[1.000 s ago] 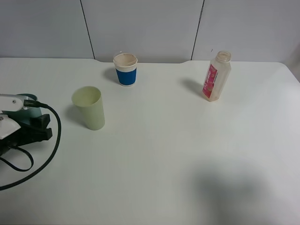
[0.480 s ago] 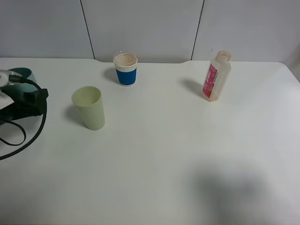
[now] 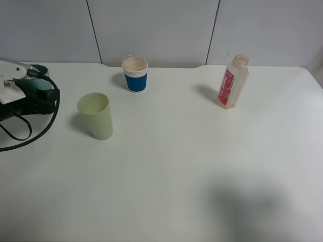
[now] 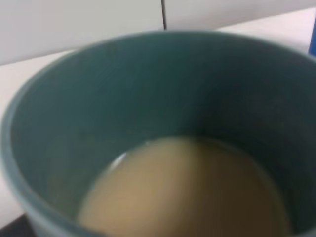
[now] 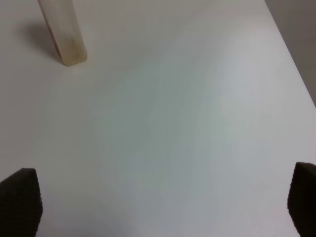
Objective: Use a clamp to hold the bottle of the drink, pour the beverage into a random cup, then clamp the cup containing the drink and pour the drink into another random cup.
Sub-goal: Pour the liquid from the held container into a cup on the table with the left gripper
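Observation:
My left gripper is shut on the teal cup at the far left and holds it off the table. The left wrist view looks down into the teal cup, with the beige beverage in its bottom. The pale yellow-green cup stands upright just right of the gripper. The bottle stands uncapped at the back right; its base shows in the right wrist view. My right gripper is open over bare table, outside the high view.
A blue-sleeved paper cup stands at the back centre. A black cable hangs in a loop from the left arm. The white table ends at a grey wall behind.
My left gripper has carried the teal cup away from the front edge and then rightward, closer to the pale green cup. The bottle and other cups have not moved.

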